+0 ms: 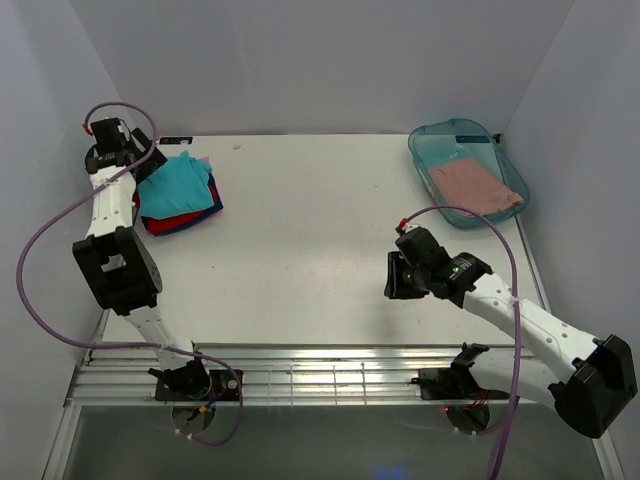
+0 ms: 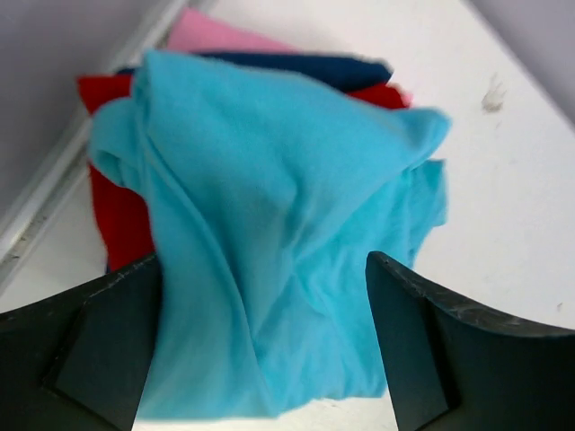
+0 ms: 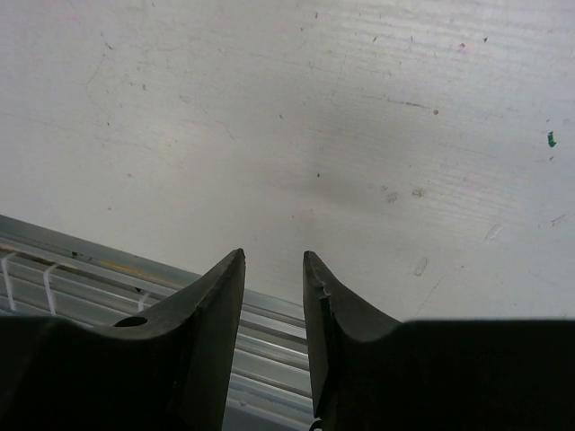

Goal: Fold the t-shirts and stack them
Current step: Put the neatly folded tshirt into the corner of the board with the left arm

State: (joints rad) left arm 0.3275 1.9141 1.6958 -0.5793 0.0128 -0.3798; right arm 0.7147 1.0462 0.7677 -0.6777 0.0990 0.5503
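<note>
A pile of folded t-shirts sits at the table's far left. A crumpled teal t-shirt [image 1: 178, 184] [image 2: 269, 224] lies on top of it. Under it are a red one [image 2: 117, 211], a dark blue one [image 2: 301, 67] and a pink one [image 2: 216, 36]. My left gripper [image 1: 148, 166] [image 2: 263, 260] hangs at the pile's left edge, jaws wide open. Teal cloth lies between the fingers, unpinched. A dusty-pink t-shirt [image 1: 476, 188] rests in the tub. My right gripper [image 1: 394, 277] [image 3: 272, 254] hovers over bare table at the front right, open by a narrow gap, holding nothing.
A translucent teal plastic tub [image 1: 440, 140] stands at the back right corner. A metal rail [image 1: 300, 375] [image 3: 81, 269] runs along the near edge, just below the right gripper. Grey walls close in on the left, back and right.
</note>
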